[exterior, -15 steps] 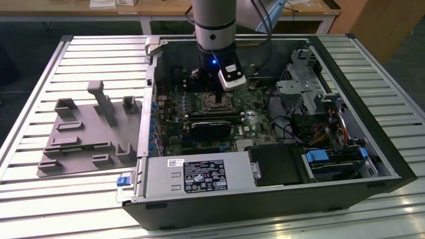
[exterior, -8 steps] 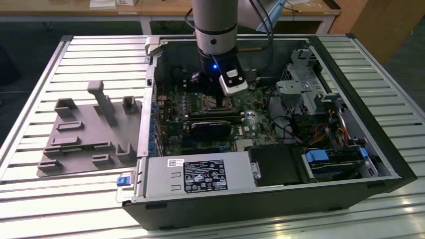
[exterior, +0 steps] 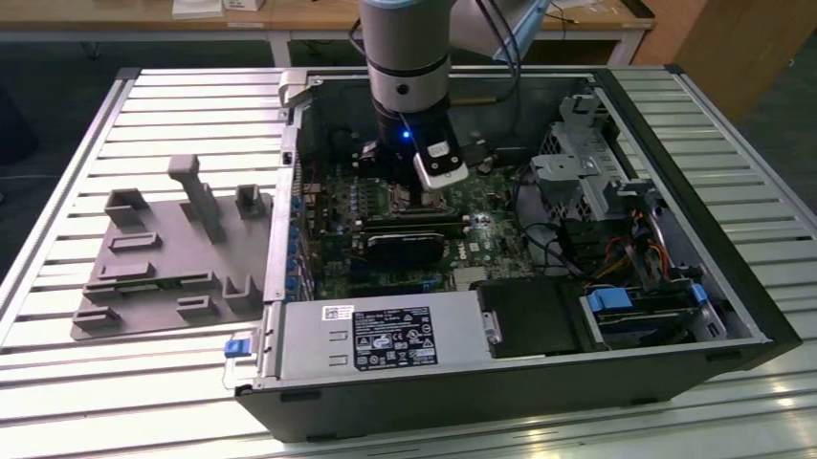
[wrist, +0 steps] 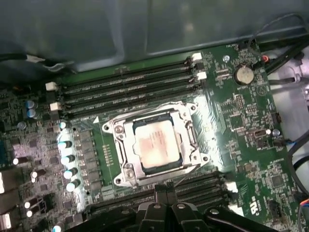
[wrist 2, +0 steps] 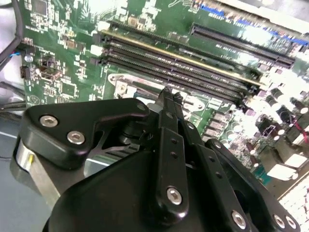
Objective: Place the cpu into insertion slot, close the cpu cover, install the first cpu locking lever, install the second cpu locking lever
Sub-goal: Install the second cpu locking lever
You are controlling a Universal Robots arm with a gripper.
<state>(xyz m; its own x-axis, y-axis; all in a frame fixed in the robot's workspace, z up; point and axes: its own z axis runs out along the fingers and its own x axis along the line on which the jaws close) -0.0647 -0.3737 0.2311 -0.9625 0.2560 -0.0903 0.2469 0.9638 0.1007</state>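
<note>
In the first wrist view the cpu, a square chip with a dull silver top, lies flat in the middle of the motherboard. The cpu cover lies down flat around it, the chip showing through its window. The insertion slot is hidden under the chip. My gripper is shut with nothing in it, its tips just beside the cover's edge. In the second wrist view the gripper points at a silver corner of the cover. In the exterior view the gripper reaches down into the open computer case.
Long black memory slots flank the socket on both sides. A row of capacitors and a coin battery stand nearby. The case holds a power supply and drive cage. A grey fixture plate lies on the table.
</note>
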